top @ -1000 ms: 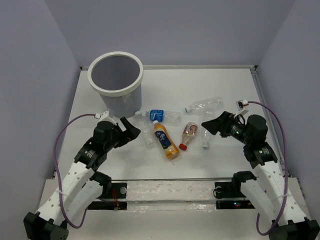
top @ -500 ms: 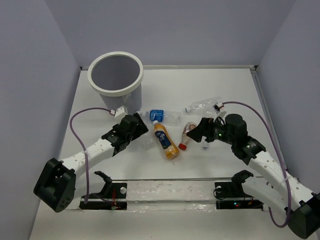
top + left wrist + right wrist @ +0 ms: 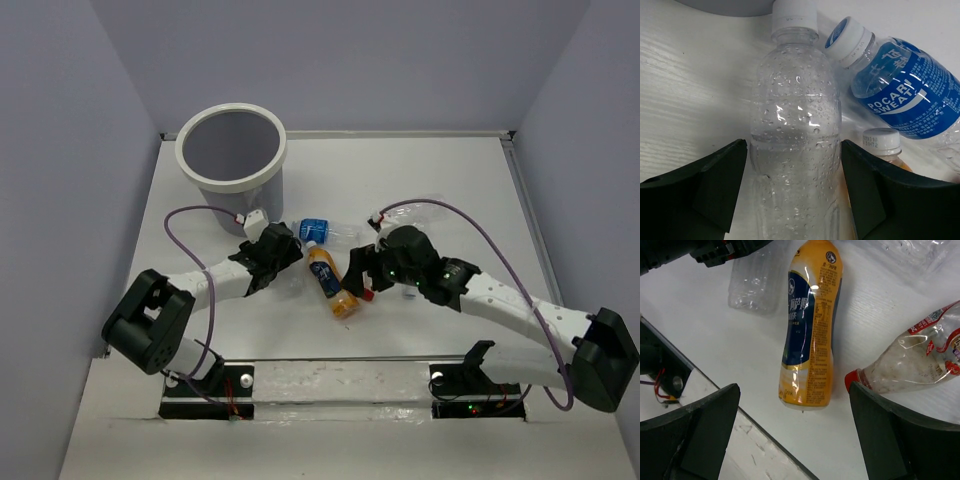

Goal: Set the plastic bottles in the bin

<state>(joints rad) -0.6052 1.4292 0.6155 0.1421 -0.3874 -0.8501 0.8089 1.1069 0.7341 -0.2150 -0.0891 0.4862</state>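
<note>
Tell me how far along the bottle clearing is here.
Done: nothing, the bin shows no bottle inside. In hand: left gripper open astride a clear bottle, right gripper open above the orange bottle. Left: all bottles, including the Pocari Sweat bottle and the red-capped bottle, lying on the table.

Clear bottle: base past bottom edge
Blue bottle: cut at right edge
Pinkish bottle: cut at right edge

The place is a robotics lab test cell. Plain lavender walls box in a white counter on three sides. At the counter's near edge, a left arm and a right arm are bolted beside lit electronics.
</note>
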